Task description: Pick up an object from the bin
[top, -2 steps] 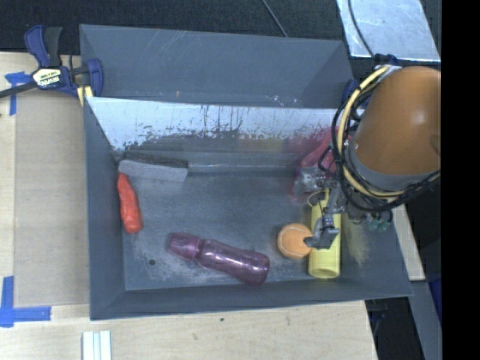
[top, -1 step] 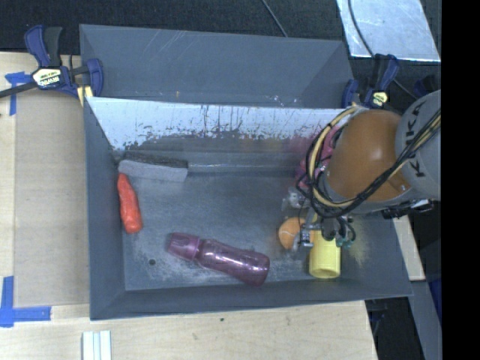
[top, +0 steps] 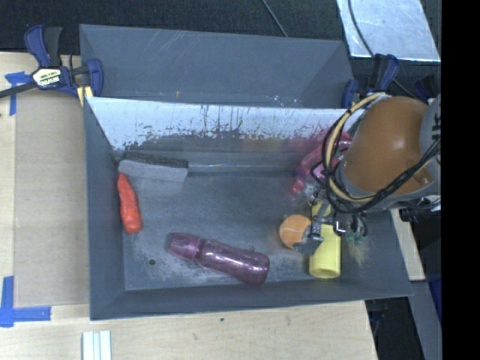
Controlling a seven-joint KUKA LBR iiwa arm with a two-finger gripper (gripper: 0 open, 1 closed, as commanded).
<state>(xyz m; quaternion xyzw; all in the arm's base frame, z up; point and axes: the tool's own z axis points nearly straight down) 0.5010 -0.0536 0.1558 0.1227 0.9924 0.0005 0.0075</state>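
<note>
My gripper [top: 325, 225] is low in the bin's right front part, under the arm's orange dome. A small round orange thing [top: 292, 232] lies right at its left side, and whether they touch I cannot tell. A yellow cylinder [top: 325, 258] lies just in front of the gripper, near the bin's front right corner. A pink thing [top: 310, 162] sits behind it by the back wall, partly hidden by the arm's cables.
A purple bottle [top: 221, 258] lies on its side along the front middle. An orange carrot-shaped thing [top: 129, 203] lies at the left, with a grey block [top: 154, 170] behind it at the back left. The arm's dome and cables cover the bin's right side.
</note>
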